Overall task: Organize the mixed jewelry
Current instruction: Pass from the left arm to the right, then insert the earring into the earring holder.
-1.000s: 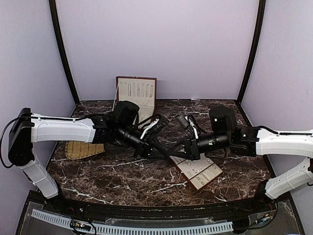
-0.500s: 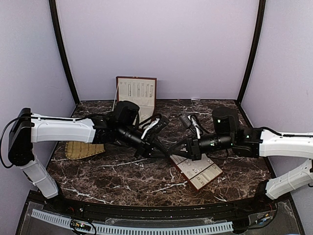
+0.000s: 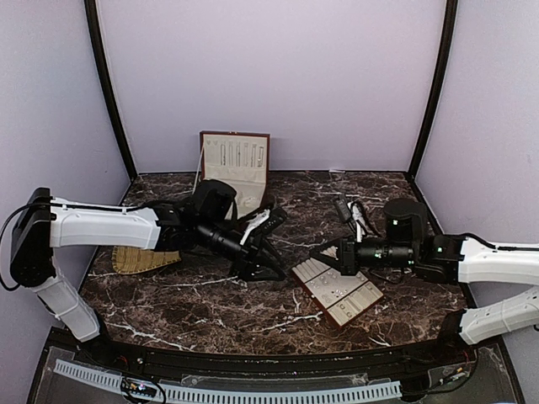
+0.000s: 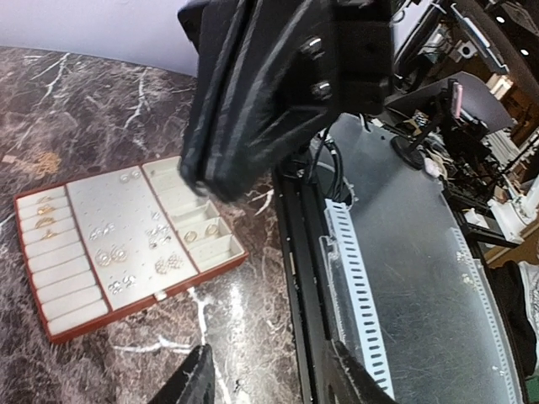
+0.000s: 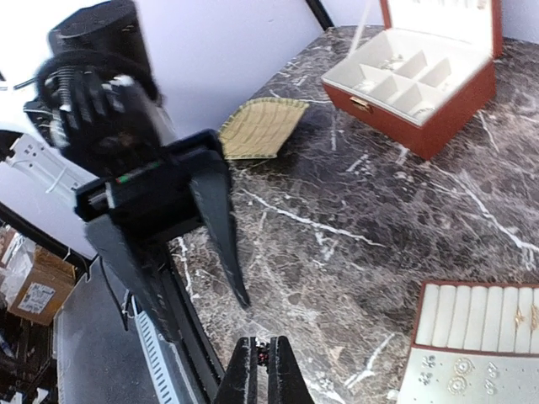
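The mixed jewelry shows as small silvery studs and rings lying in the cream slotted tray. My left gripper hovers well above the marble just left of the tray. It is open, with nothing between its fingers. My right gripper faces it from the right, above the tray's far corner. In the right wrist view that gripper is shut on a tiny dark piece pinched at its tips. The two grippers are a short way apart and do not touch.
The red-brown box stands open at the back centre, its compartments in view. A woven straw mat lies at the left under the left arm. The table's black front edge and slotted rail run close below the left gripper.
My left gripper has opened. My right arm has drawn back to the right with its gripper shut, so a gap has opened between the two grippers.
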`<act>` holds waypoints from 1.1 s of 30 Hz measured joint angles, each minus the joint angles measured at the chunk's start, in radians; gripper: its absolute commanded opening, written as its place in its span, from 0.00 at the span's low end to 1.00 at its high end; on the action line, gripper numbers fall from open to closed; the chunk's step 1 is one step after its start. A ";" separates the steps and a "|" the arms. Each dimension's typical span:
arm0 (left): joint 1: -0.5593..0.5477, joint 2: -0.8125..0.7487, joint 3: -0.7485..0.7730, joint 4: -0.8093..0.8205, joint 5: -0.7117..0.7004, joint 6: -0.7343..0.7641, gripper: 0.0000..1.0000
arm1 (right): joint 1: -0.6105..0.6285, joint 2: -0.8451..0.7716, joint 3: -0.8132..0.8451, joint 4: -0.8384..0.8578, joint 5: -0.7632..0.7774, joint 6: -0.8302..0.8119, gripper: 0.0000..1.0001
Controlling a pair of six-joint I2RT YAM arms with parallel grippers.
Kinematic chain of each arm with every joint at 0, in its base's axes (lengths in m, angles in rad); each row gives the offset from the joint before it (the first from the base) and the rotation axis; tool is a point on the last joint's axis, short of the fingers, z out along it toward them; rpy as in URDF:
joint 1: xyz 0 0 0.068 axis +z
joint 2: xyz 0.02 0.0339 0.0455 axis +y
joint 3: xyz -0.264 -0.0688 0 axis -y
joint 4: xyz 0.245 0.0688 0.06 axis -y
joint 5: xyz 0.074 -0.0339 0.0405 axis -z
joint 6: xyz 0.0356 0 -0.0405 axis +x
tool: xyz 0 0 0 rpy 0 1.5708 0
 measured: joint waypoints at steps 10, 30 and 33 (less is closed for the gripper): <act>0.098 -0.096 -0.013 -0.012 -0.321 -0.043 0.52 | -0.174 -0.039 -0.260 0.066 0.071 0.066 0.00; 0.178 -0.067 0.005 -0.095 -0.470 -0.135 0.57 | -0.241 0.083 -0.394 0.185 0.093 0.109 0.00; 0.178 -0.063 0.008 -0.098 -0.470 -0.135 0.57 | -0.241 0.100 -0.398 0.200 0.092 0.109 0.00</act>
